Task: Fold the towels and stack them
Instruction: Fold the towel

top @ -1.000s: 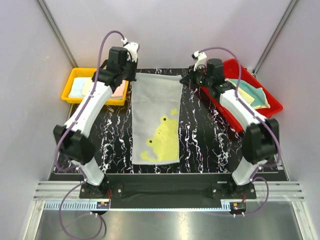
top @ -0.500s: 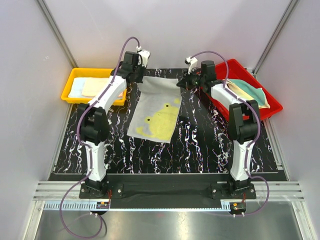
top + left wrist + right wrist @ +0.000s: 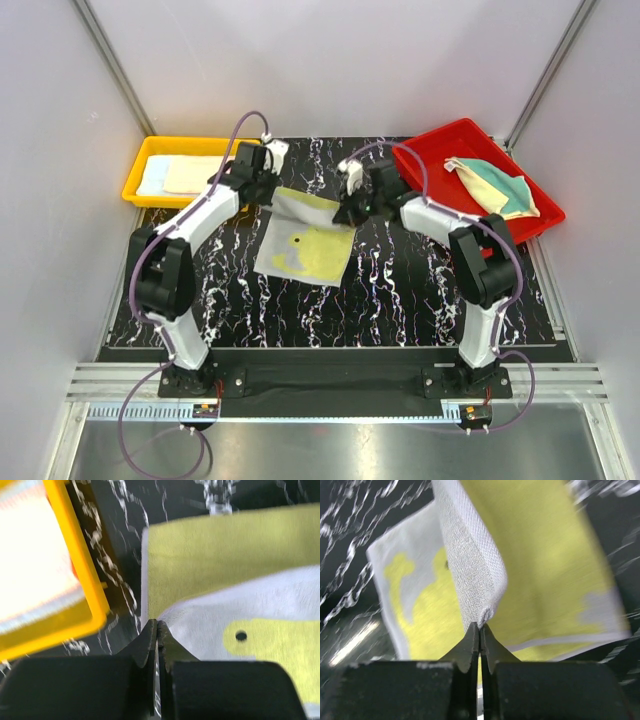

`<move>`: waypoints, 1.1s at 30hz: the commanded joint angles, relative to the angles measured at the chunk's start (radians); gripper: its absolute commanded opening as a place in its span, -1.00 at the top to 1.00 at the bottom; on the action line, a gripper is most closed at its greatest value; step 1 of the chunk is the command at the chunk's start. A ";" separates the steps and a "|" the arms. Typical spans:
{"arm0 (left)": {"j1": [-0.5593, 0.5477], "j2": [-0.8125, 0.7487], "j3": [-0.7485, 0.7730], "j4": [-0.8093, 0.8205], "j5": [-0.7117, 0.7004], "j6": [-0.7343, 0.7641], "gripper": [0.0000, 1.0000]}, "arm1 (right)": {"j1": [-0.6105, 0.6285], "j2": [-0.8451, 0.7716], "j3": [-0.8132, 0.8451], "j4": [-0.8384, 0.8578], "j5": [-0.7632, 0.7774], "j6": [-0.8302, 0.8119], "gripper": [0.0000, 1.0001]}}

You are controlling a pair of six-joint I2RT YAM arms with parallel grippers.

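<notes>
Left gripper (image 3: 156, 626): jaws pressed together on the far left corner of the grey towel (image 3: 303, 250), which is lifted off the table (image 3: 400, 290).
Right gripper (image 3: 480, 626): jaws pinched together on the far right corner, where only a thin edge of the cloth is held at the fingertips.
Towel held: grey with a yellow figure, raised along its far edge, its near edge lying on the table midway between the arms.
Risk, slip: only a thin margin is caught in each pinch, so a corner could be pulled free if the arms are drawn apart or moved sharply.
Risk, skew: the right corner is held nearer than the left, so the fold may be laid crooked.
Risk, drag: the resting edge could be slid and bunched if the raised edge is carried low.
Around: a yellow bin (image 3: 140, 165) at far left holds folded towels (image 3: 185, 175); a red tray (image 3: 470, 125) at far right holds crumpled towels (image 3: 495, 185).
In the way: nothing is seen on the cloth's path, though the bin lies just beside the left gripper.
</notes>
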 commanded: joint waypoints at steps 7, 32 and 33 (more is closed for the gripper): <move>-0.044 -0.175 -0.173 -0.051 -0.051 -0.001 1.00 | 0.064 -0.170 -0.184 -0.008 0.081 0.051 1.00; -0.052 -0.369 -0.377 -0.199 -0.083 -0.221 0.28 | 0.196 -0.442 -0.564 -0.003 0.046 0.292 0.32; -0.052 -0.367 -0.376 -0.197 -0.074 -0.235 0.25 | 0.195 -0.460 -0.567 -0.018 0.049 0.310 0.18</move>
